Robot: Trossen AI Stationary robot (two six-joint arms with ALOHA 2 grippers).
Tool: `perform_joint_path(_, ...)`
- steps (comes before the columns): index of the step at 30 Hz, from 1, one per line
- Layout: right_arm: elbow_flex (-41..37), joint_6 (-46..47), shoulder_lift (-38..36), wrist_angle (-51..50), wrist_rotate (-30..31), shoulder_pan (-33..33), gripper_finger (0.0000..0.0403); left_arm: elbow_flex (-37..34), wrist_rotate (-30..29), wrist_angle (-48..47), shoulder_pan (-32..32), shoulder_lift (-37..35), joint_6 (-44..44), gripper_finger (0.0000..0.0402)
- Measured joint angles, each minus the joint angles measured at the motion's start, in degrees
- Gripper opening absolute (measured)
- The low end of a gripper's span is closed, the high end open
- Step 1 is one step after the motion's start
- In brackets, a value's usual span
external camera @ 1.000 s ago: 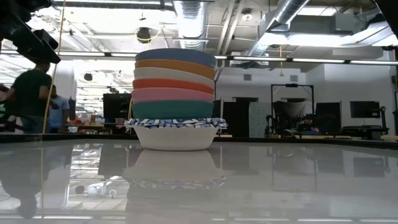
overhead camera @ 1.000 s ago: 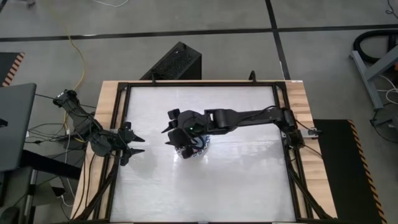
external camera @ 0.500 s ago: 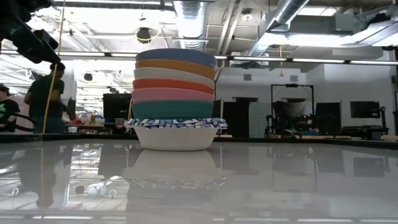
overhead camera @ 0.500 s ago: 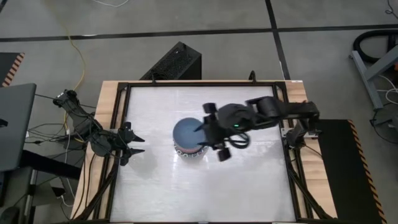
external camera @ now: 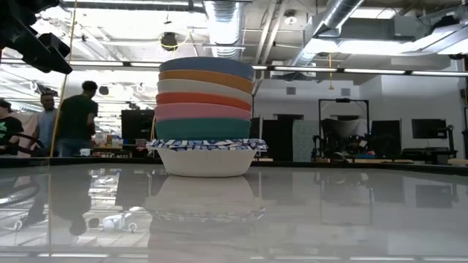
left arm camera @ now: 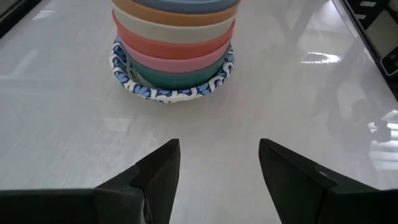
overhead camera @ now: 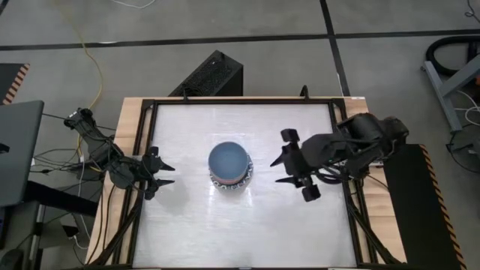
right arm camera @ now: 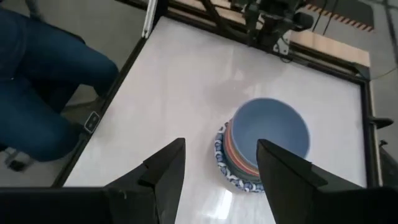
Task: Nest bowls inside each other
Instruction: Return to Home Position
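Your stack of small round bowls (external camera: 205, 117) stands upright on the pale glossy tabletop (overhead camera: 247, 225). A plain blue bowl (overhead camera: 228, 158) sits on top, then orange, cream, red, pink and green rims show below it, all seated in a white bowl with a blue patterned rim (external camera: 206, 161). The right pincer (overhead camera: 276, 172) hangs near the stack on the right arm's side, released and empty. The left pincer (overhead camera: 171, 174) waits near the stack's other side, also spread with nothing in it.

Treat the bowls as stiff, smooth-walled and probably slippery, light singly but weighty together; you cannot tell whether they would chip. To lift one, pinch the blue bowl's rim, one finger inside and one outside. To shift the stack, push low at the patterned bowl, since the tower looks liable to tip.
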Motion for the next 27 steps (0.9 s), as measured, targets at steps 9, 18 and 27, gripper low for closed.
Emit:
perform_joint_path(9, -0.22, -0.42, -6.20, 1.49, 1.34, 0.98, 0.0217, -0.01, -2.71, 2.51, 0.02, -0.01, 3.67, 0.0208)
perform_joint_path(18, -18.53, -0.46, -17.65, 11.77, 6.05, 1.10, 0.0217, 0.48, 9.46, 30.26, 0.02, -0.12, 24.07, 0.0208)
perform_joint_path(27, -46.36, 1.99, -34.64, 32.16, 6.06, 0.23, 0.0217, 7.15, 26.99, 37.55, 0.00, -0.91, 28.64, 0.0208)
